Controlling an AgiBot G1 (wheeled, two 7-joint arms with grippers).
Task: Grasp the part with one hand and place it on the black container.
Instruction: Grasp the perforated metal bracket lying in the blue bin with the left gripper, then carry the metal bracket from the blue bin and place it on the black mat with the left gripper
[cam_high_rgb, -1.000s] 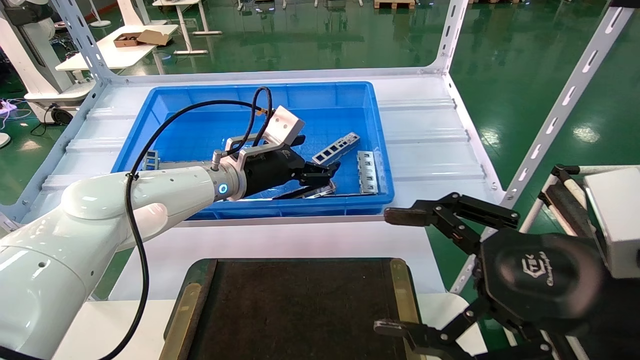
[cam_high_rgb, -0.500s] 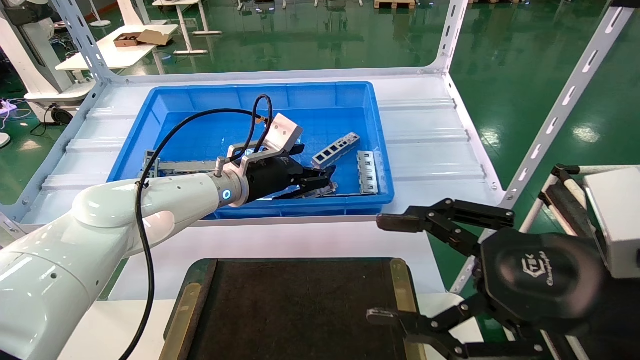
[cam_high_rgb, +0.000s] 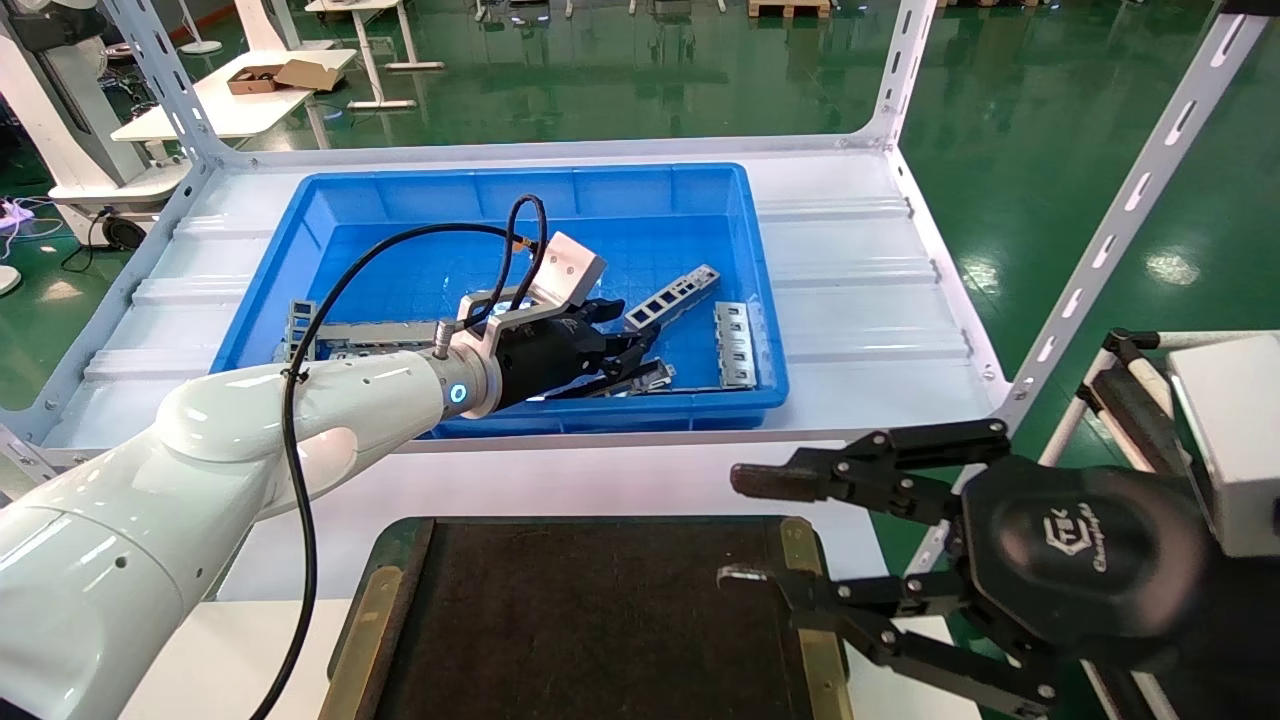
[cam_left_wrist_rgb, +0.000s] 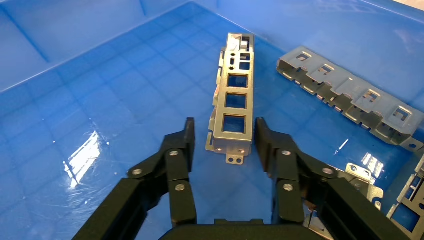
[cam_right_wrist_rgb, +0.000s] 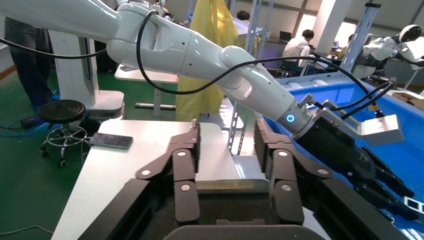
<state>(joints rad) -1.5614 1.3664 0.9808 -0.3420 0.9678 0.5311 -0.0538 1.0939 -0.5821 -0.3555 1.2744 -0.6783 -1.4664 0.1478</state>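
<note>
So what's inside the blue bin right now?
Inside the blue bin: the left gripper, open around the end of the part, plus other metal strips. The arm covers some of the bin floor.

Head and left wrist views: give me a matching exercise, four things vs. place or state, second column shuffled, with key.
1. left gripper
2. right gripper
3. part
4. black container

A. bare, nearest the robot
B. open, over the black container's right edge
C. lying on the blue bin floor between two fingers
D. open, inside the blue bin, straddling the part

Pairs: 1-D, 2-B, 3-C, 4-A
</note>
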